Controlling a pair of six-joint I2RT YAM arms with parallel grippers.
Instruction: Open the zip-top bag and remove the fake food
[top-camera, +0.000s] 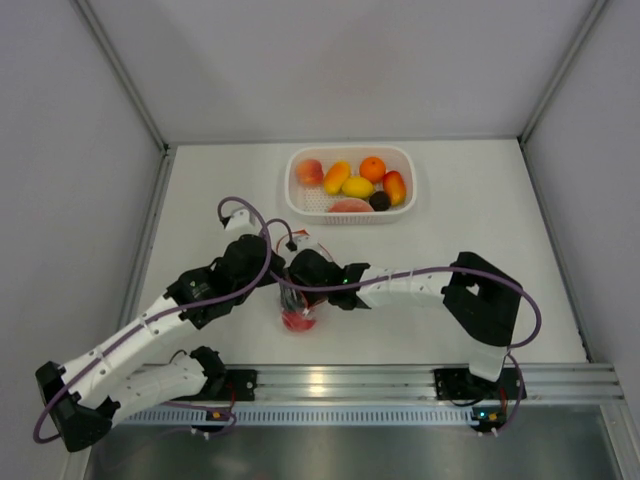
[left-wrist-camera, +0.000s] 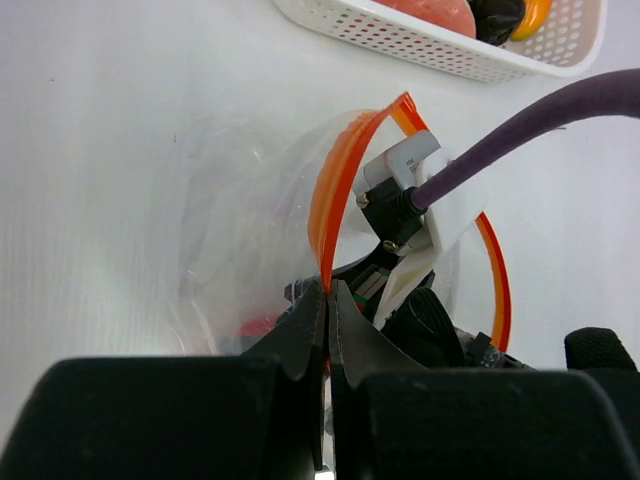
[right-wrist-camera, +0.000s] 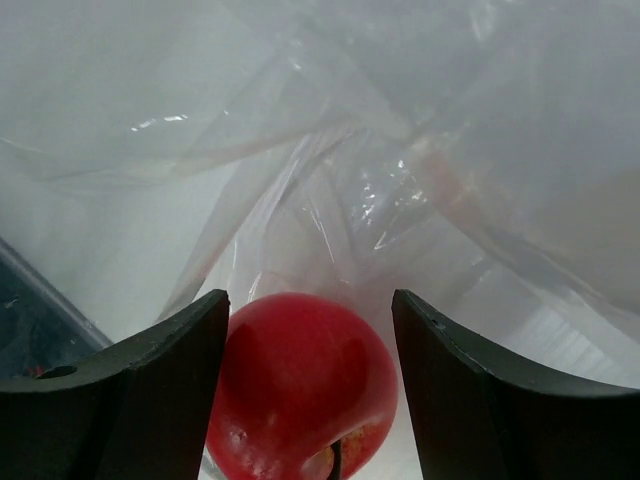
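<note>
Right wrist: red fruit within hand

White arm links, black joints and jaws, purple cables.

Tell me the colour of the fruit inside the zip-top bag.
The fruit is glossy red; the right wrist view shows it best.

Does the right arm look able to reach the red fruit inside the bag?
Probably yes: the left gripper pinches the zip strip, holding the bag open; the right gripper, open, flanks the red fruit with nothing between.
</note>
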